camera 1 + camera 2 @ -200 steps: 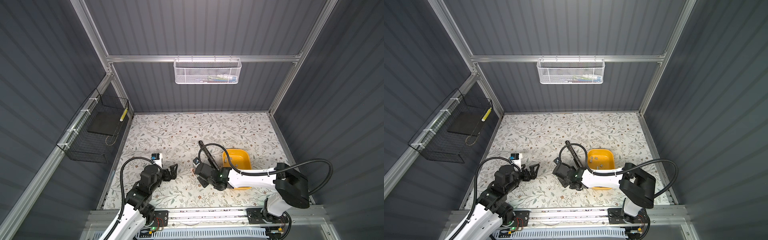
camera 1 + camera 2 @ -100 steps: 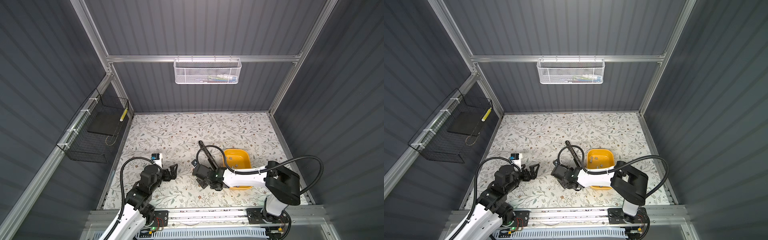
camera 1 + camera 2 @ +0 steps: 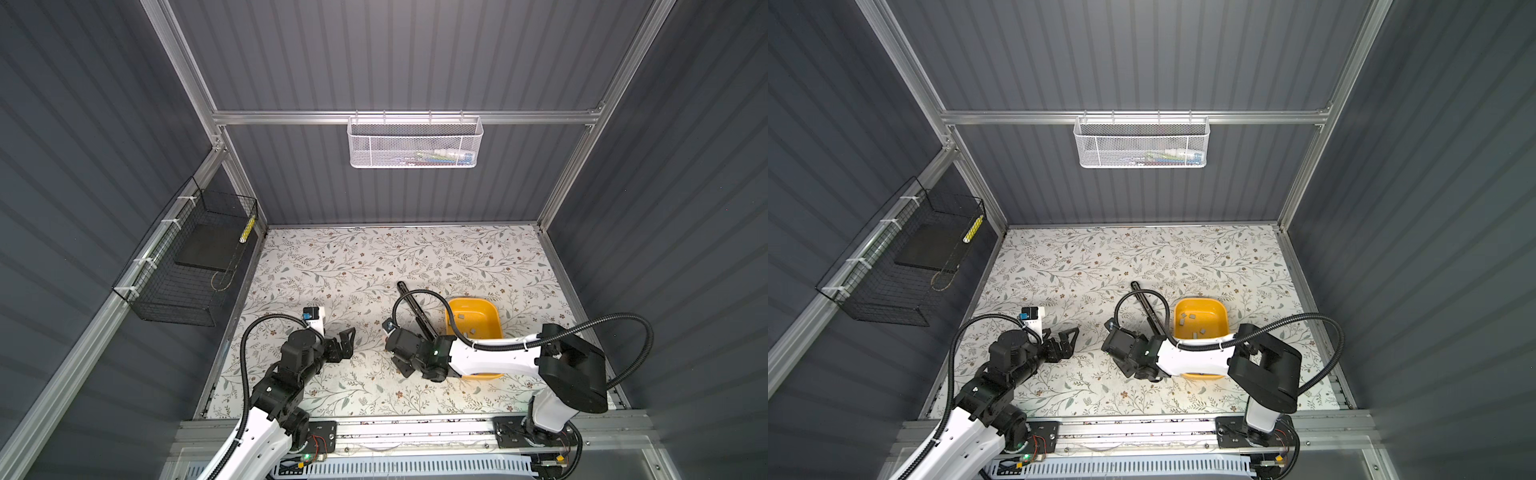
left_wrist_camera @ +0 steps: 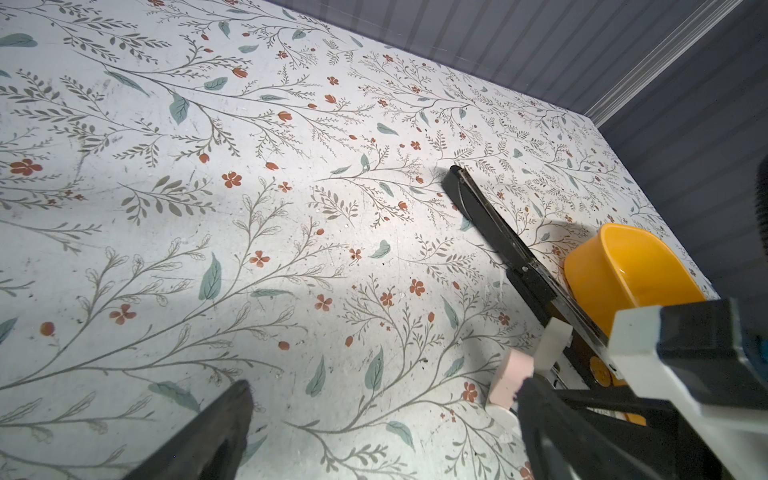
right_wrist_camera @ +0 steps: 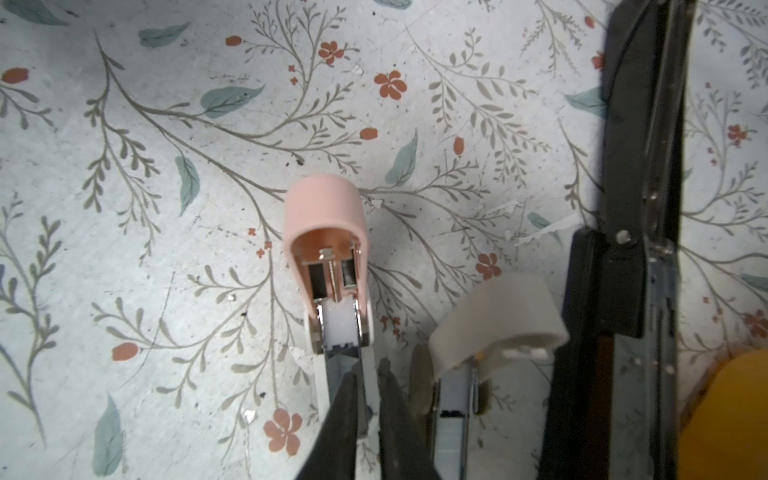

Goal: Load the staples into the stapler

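Observation:
Several small grey staples (image 3: 462,316) lie in the yellow bowl (image 3: 473,304), seen in both top views (image 3: 1187,318). A small pink stapler (image 5: 324,208) lies on the mat with its cover flipped up and its metal channel bare. My right gripper (image 5: 368,370) hangs over that channel, its jaws nearly together with a thin grey strip between them. A small white stapler (image 5: 494,320), also open, lies beside it. The long black stapler (image 3: 415,309) runs along the bowl. My left gripper (image 3: 349,343) stands open and empty to the left, above the mat.
A white mesh basket (image 3: 415,141) hangs on the back wall. On the left wall hangs a black wire basket (image 3: 187,266). Grey walls close in the floral mat (image 3: 353,266) on three sides. The right arm's cable loops over the black stapler.
My right gripper has shifted slightly left, settling over the pink stapler, and its arm base has turned with it. The left arm has stayed still.

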`<action>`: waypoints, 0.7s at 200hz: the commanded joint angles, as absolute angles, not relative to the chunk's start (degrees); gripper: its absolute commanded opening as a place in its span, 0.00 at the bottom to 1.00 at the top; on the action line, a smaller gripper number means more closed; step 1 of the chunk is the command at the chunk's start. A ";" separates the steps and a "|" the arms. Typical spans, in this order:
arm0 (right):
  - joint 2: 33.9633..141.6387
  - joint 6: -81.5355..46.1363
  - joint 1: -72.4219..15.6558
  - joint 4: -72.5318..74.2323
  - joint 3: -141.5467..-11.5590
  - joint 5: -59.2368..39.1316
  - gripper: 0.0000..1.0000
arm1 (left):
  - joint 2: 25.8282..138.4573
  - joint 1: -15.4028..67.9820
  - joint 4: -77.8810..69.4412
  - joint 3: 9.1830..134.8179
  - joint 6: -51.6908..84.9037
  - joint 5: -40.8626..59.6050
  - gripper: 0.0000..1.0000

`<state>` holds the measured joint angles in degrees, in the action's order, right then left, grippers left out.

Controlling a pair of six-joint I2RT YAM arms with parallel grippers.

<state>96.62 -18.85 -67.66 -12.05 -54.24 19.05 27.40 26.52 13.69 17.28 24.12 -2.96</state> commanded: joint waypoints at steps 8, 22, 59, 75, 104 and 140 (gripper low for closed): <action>98.46 -18.71 -67.93 -12.95 -54.73 18.85 0.15 | 27.21 26.54 13.35 17.67 23.03 -3.08 1.00; 99.02 -18.80 -67.86 -13.38 -55.06 19.12 0.14 | 27.22 26.54 13.31 17.67 23.03 -3.08 1.00; 100.01 -18.98 -67.86 -13.77 -55.40 19.16 0.14 | 27.10 26.54 13.34 17.67 23.05 -3.08 1.00; 100.54 -18.98 -67.93 -13.97 -55.63 19.29 0.13 | 27.10 26.54 13.36 17.68 23.03 -3.08 1.00; 100.03 -19.31 -67.91 -14.31 -55.63 20.31 0.07 | 27.24 26.53 13.35 17.67 23.03 -3.16 1.00; 98.16 -19.58 -68.27 -14.55 -55.59 21.13 0.04 | 27.24 26.54 13.31 17.67 23.03 -3.16 1.00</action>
<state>99.57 -19.09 -67.79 -12.43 -54.76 19.59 27.40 26.52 13.69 17.28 24.12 -2.98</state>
